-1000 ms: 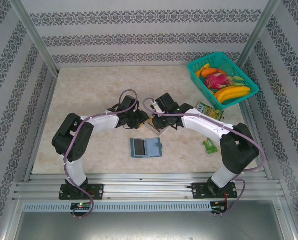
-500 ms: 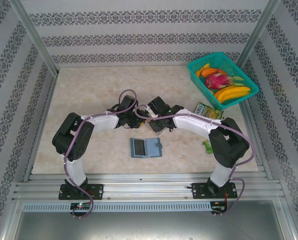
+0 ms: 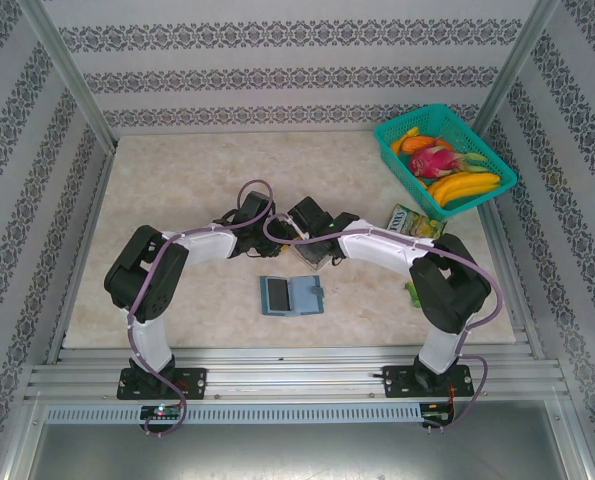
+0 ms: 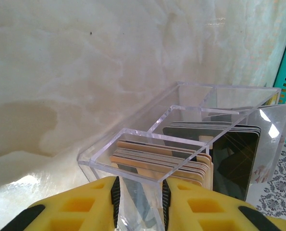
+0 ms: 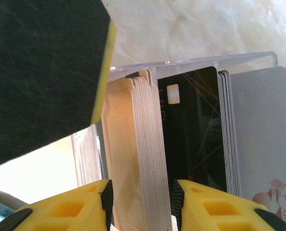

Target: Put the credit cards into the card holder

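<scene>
Checking the last second from overhead: the right arm [image 3: 382, 245] has folded inward, its elbow nearer the table's middle and its wrist shifted left over the clear tray [image 4: 162, 137]. The left arm [image 3: 192, 245] has held its place. The card holder [image 3: 291, 295] lies open on the table [image 3: 177, 190], just in front of both wrists, apart from them and unmoved. I see no card in it.

The left gripper [image 4: 140, 190] has its jaws narrow, astride the tray's near wall, pads apparently touching it on both sides. I read this as a steadying hold on the tray.

The right gripper [image 5: 142, 195] has its jaws part-way apart, straddling the tan-gold stack of credit cards [image 5: 133, 159], which stands on edge in the tray. Whether the pads press on the stack I cannot tell. A black card [image 5: 195, 130] and whitish cards [image 5: 263, 139] stand just beside, outside the jaws.

Judgement: the shift has lined the right gripper up for a pick. No card is out of the tray, so the transfer is not begun. Concern: the jaws span many cards, not one.
</scene>
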Available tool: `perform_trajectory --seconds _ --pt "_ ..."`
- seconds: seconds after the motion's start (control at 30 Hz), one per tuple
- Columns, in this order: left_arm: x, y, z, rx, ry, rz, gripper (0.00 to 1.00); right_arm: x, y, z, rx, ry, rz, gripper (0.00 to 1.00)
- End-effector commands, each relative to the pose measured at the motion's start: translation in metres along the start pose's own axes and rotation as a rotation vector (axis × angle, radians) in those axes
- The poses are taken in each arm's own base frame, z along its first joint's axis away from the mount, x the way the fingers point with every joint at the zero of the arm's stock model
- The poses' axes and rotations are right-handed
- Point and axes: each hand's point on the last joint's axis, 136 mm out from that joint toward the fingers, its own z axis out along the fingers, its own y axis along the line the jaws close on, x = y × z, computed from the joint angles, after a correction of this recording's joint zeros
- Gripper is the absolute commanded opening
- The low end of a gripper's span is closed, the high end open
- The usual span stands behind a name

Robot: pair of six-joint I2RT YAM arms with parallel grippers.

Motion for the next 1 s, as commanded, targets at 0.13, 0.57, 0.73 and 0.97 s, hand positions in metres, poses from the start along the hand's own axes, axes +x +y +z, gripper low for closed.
perform_trajectory --seconds 0.13,0.57,0.73,0.97 --pt "0.001 0.021 0.005 -0.046 0.011 -0.033 0.32 0.008 -0.003 0.014 0.042 0.039 -0.015 0.4" --pt "0.002 0.024 0.005 -0.057 0.014 -0.03 0.31 -0.007 -0.026 -0.004 0.162 -0.014 -0.001 0.36" --pt "0.002 0.024 0.005 -0.059 0.016 -0.025 0.3 -0.01 -0.027 -0.008 0.168 -0.028 0.009 0.34" --pt "0.002 0.025 0.005 -0.061 0.015 -0.026 0.3 -0.013 -0.026 -0.011 0.171 -0.036 -0.005 0.33"
